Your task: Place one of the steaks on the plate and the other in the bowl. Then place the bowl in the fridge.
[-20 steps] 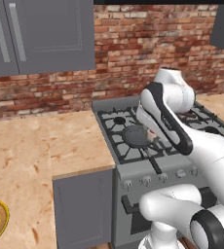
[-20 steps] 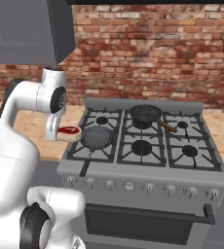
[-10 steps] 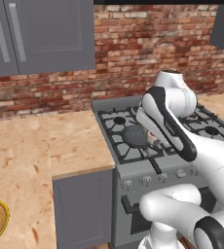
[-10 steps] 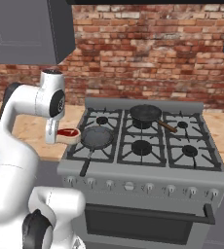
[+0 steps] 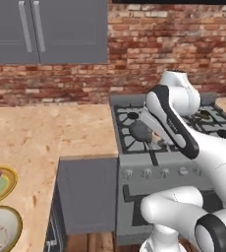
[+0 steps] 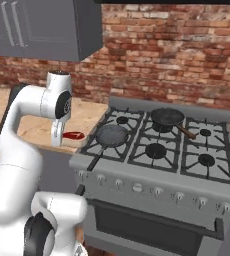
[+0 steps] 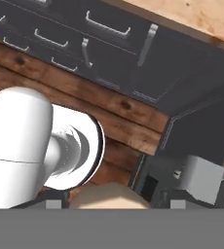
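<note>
The tool, jaws set partly apart, appears to clasp the red steak over the floor in front of the bench and stove. The bowl lies well apart to the arm's left, just beside the plate.

Red brick wall, grey upper cabinets, light wooden counter, grey gas stove, wooden floor

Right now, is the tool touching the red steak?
Yes. In the right base view the red steak sits right against the tool, and it has moved along with the tool.
</note>
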Robot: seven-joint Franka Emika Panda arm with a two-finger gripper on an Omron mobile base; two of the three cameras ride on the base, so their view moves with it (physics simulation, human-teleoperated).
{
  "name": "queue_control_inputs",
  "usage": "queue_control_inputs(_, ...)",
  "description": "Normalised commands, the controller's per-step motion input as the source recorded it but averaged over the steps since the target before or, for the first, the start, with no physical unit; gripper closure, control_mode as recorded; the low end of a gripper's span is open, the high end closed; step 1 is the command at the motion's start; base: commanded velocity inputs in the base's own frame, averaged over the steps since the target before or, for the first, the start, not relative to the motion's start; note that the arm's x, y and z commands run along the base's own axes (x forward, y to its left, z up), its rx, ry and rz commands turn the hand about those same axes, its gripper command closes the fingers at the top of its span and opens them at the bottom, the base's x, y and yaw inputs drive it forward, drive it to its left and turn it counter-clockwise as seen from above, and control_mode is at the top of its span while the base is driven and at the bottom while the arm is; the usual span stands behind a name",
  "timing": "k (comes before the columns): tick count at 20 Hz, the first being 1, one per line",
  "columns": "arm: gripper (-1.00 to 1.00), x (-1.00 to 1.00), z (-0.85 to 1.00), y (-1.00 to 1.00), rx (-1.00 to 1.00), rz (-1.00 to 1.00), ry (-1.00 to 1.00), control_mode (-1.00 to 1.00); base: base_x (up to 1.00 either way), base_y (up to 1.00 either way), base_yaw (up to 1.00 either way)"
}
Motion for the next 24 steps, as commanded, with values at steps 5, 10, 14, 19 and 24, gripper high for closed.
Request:
queue_control_inputs(5, 1.00, 0.00, 0.00, 0.00, 0.00, 0.00, 0.00, 1.00, -0.84, -0.09, 0.39)
queue_control_inputs(10, 1.00, 0.00, 0.00, 0.00, 0.00, 0.00, 0.00, 1.00, -0.14, -0.02, 0.55)
queue_control_inputs(14, 1.00, 0.00, 0.00, 0.00, 0.00, 0.00, 0.00, 1.00, 0.00, 0.01, 0.68)
queue_control_inputs(19, 1.00, 0.00, 0.00, 0.00, 0.00, 0.00, 0.00, 1.00, 0.10, 0.12, 0.62)
queue_control_inputs(24, 1.00, 0.00, 0.00, 0.00, 0.00, 0.00, 0.00, 1.00, 0.22, 0.24, 0.51)
